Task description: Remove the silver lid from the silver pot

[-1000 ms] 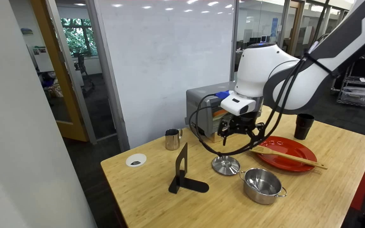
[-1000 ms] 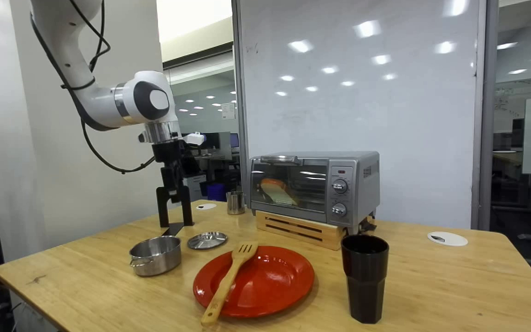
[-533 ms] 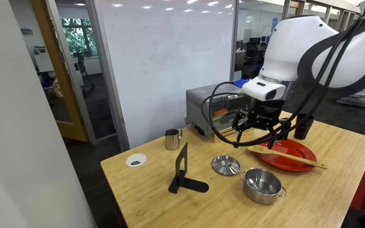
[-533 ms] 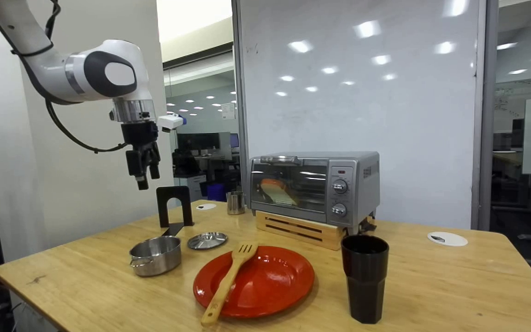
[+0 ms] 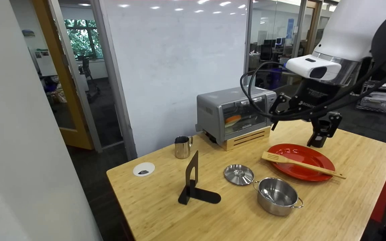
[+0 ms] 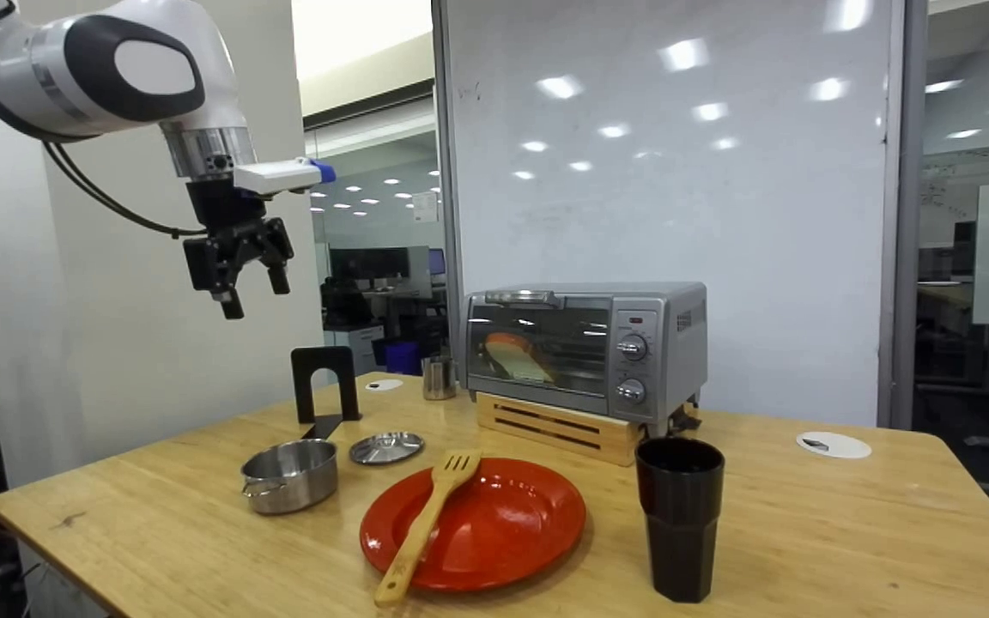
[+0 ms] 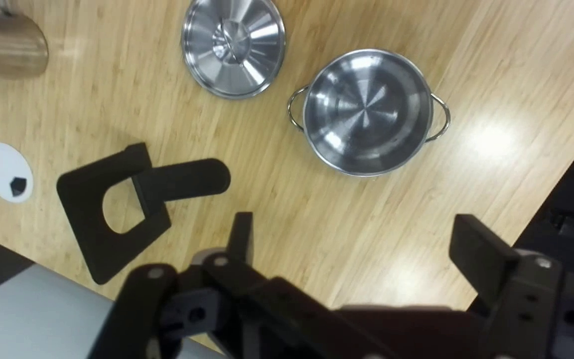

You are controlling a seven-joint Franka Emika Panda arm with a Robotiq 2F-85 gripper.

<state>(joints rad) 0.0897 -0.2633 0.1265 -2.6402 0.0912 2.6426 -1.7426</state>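
Lid (image 7: 234, 47) is off the pot (image 7: 368, 112), lying flat on the table (image 5: 186, 224), handle side up. Sits just beside the pot, near one of its two loop handles; wrist view shows a strip of wood between the two.

Gripper (image 6: 257, 294) is released, fingers spread well apart. In both exterior views it hangs high above the tabletop, well apart from lid and pot.

Containers: pot is upright and uncovered, shiny inner floor and reflections in view from above. Oven (image 6: 639, 369) has its door closed, with a bread-like slice (image 6: 518, 356) tilted behind the glass. It stands on a slatted wooden rack (image 6: 559, 425); slots too dark to read. Metal jug (image 5: 182, 149) is upright near the oven, mouth dark, can't tell contents. Red plate (image 6: 512, 541) carries a wooden spatula (image 6: 424, 532) laid across it, both ends past the rim in an exterior view. Black cup (image 6: 682, 524) stands upright near the plate; its bottom is hidden, can't tell contents.

Also: black bookend (image 7: 155, 187) stands between the pot and a white disc (image 7: 8, 172) that has a dark patch on it. A second white disc (image 6: 834, 445) lies past the oven.
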